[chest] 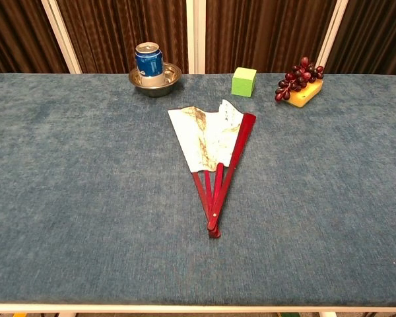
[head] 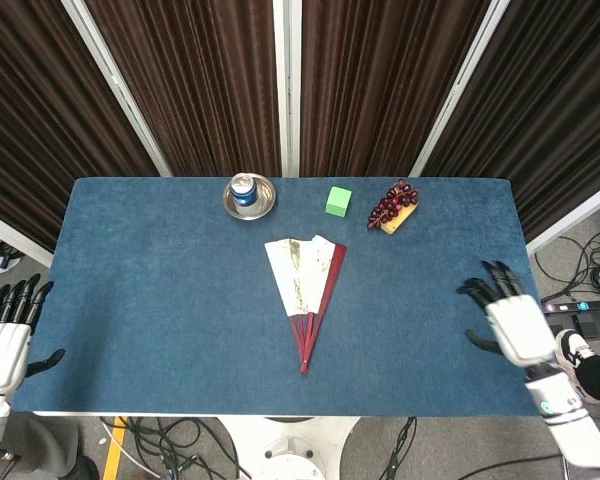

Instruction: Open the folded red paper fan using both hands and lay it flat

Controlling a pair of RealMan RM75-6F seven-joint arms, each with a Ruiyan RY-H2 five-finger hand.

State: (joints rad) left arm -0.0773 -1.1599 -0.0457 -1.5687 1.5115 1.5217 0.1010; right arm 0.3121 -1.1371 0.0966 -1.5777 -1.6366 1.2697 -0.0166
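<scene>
The paper fan [head: 306,291] lies partly spread on the middle of the blue table, its white leaf toward the back and its red ribs meeting at a pivot near me; the chest view shows the fan [chest: 214,152] the same way. My right hand [head: 507,320] hovers over the table's right part, fingers apart and holding nothing, well to the right of the fan. My left hand [head: 5,335] stays off the table's left front corner, fingers spread and empty. Neither hand shows in the chest view.
Along the back stand a metal bowl [head: 250,196] with a blue can [chest: 149,61] in it, a green cube [head: 338,201], and dark grapes on a yellow block [head: 393,208]. The table's blue cloth [head: 160,300] stretches wide on both sides of the fan.
</scene>
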